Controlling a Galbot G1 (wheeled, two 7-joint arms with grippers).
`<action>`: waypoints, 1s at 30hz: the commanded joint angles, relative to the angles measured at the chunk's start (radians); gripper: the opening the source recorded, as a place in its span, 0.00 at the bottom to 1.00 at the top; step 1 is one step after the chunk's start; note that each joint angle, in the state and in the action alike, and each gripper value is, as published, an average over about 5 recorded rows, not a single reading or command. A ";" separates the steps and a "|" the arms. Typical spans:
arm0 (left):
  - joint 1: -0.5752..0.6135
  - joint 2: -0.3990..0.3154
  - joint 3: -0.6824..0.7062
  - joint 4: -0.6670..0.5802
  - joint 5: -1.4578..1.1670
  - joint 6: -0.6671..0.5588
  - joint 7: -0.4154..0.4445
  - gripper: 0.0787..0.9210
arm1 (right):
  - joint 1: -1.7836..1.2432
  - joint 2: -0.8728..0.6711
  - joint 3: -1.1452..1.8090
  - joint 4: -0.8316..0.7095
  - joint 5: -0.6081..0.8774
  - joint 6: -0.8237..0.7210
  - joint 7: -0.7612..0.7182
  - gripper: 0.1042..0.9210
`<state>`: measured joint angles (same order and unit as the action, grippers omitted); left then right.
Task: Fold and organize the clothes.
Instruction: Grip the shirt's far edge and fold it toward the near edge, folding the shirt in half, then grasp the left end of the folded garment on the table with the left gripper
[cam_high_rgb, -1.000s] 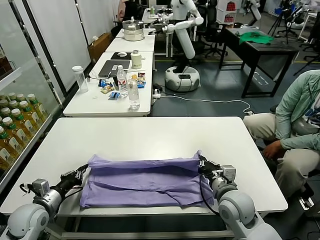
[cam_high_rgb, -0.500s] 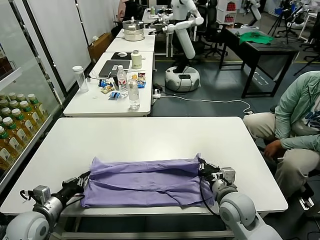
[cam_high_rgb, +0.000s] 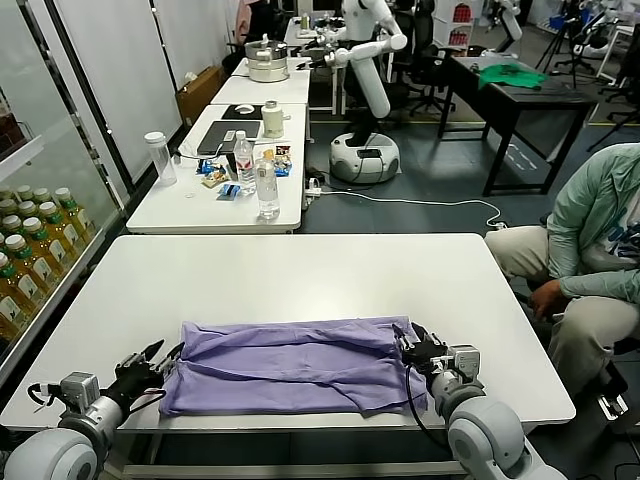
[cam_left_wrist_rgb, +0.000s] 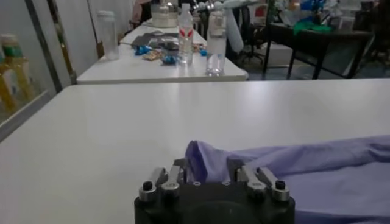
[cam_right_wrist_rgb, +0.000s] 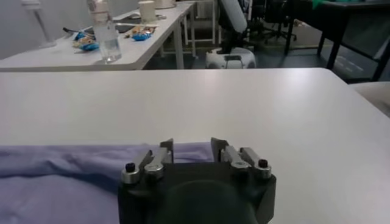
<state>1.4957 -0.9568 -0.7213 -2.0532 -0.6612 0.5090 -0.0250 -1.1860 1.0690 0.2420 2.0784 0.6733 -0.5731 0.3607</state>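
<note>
T-shirt: my lavender T-shirt (cam_high_rgb: 290, 365) lies near the front edge of the white table (cam_high_rgb: 300, 270), the edge closest to me. It is folded into a long flat band that runs from side to side.

Left gripper: my left gripper (cam_high_rgb: 150, 367) is raised above the table at the left end of the T-shirt. In the left wrist view a peak of purple cloth (cam_left_wrist_rgb: 204, 159) stands up between my spread jaws. The jaws look parted, with the cloth loose between them, so I think I am not pinching it.

Right gripper: my right gripper (cam_high_rgb: 422, 350) sits at the right end of the T-shirt, raised above the table too. In the right wrist view the cloth edge (cam_right_wrist_rgb: 189, 152) lies in the gap of my jaws. They look parted as well.

Why I am here: I have one jaw set at each end so both ends of the T-shirt go the same way and the fold comes out straight.

How far: I think one fold is done. The band is still long, so more folds are needed.

Watch out: the cloth is thin and soft. It could slip or bunch up.

Other things: water bottles (cam_high_rgb: 266, 186) stand on another table, far behind the T-shirt. A person (cam_high_rgb: 590, 260) sits to the right of my table.
</note>
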 joint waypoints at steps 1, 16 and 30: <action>-0.012 -0.027 0.042 -0.027 -0.008 0.008 -0.139 0.59 | -0.024 -0.001 0.012 0.032 -0.007 -0.005 0.002 0.65; -0.090 -0.064 0.179 0.053 -0.040 0.038 -0.338 0.88 | -0.029 0.001 -0.005 0.078 -0.047 -0.006 0.006 0.88; -0.137 -0.074 0.220 0.106 -0.038 0.025 -0.387 0.88 | -0.027 0.012 -0.019 0.061 -0.069 -0.006 0.002 0.88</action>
<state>1.3858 -1.0257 -0.5338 -1.9728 -0.6972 0.5322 -0.3613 -1.2118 1.0800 0.2256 2.1369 0.6115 -0.5782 0.3626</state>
